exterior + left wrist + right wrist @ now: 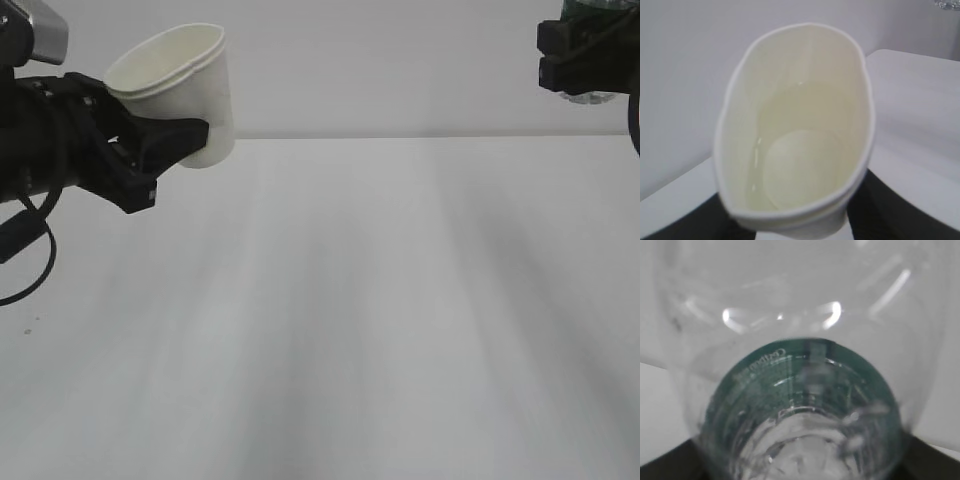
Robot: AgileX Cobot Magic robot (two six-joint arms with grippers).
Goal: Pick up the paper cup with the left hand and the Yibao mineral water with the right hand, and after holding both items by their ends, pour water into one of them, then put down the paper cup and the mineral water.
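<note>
My left gripper (165, 150) pinched the paper cup (185, 85) near its base, cup tilted, rim squashed oval, well above the desk (380, 320). My right gripper (580, 60) clamped the Yibao mineral water (805, 405), held high at upper right.

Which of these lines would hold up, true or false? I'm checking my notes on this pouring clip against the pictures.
1. The left claw holds the cup in the air. True.
2. The cup is upright. False: it is tilted, its mouth leaning to the left of the exterior view.
3. The cup is dry inside. False: the left wrist view shows a little clear liquid at its bottom.
4. The right claw holds the bottle up at the top right edge of the exterior view. True.
5. The bottle stands on the table. False: it is held well above it.
</note>
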